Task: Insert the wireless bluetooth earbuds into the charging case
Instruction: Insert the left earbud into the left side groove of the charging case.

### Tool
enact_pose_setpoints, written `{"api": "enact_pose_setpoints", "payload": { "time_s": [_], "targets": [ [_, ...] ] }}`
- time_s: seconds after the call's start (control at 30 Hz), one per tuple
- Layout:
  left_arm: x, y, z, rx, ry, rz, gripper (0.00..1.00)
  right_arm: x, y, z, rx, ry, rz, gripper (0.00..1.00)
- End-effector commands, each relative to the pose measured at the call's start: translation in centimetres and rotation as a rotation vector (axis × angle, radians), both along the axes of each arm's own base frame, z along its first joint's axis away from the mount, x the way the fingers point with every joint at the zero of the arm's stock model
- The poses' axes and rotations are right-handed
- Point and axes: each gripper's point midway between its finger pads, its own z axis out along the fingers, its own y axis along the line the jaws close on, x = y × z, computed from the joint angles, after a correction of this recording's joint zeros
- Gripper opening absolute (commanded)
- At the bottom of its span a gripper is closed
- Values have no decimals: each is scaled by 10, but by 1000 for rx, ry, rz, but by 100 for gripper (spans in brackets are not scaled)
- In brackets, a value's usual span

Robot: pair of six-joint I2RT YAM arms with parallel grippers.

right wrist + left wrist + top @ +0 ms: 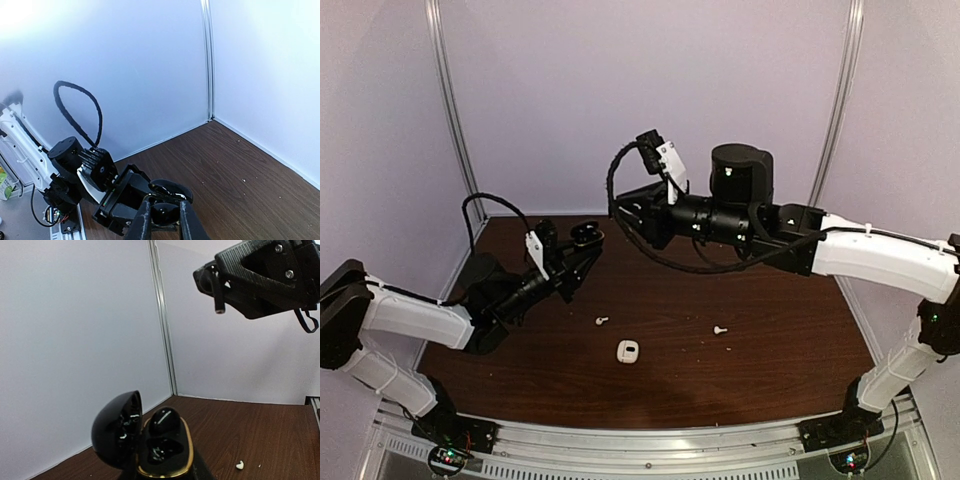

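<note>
Left gripper grips the open black case raised so the right gripper, pinching a black earbud, hangs above it

Cut off at the bottom of the left wrist view: charging case. Hidden under it there: left claw. Tucked inside the right claw: most of a black earbud. Too tiny to make out: left white earbud, right white earbud.

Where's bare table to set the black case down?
Bare: right side of table, from right white earbud to the edge; near strip before white case. Crowded: centre, white case and left white earbud; back-left, left gripper holding black case below right gripper pinching black earbud.
</note>
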Motion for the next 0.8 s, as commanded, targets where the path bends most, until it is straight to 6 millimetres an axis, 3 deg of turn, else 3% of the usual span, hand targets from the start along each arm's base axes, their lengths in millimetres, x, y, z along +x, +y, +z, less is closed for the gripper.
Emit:
{"api": "enact_pose_setpoints", "payload": {
  "time_s": [0.0,0.5,0.77],
  "targets": [
    [-5,-4,25,-38,-121,5,0,-9,18,6,66,15,43,16],
    [-13,-10,31,-43,-160,-6,0,-14,44,-26,16,22,39,16],
    [-15,-11,33,-52,-162,-16,0,-7,40,-27,38,-1,-15,15]
  ]
}}
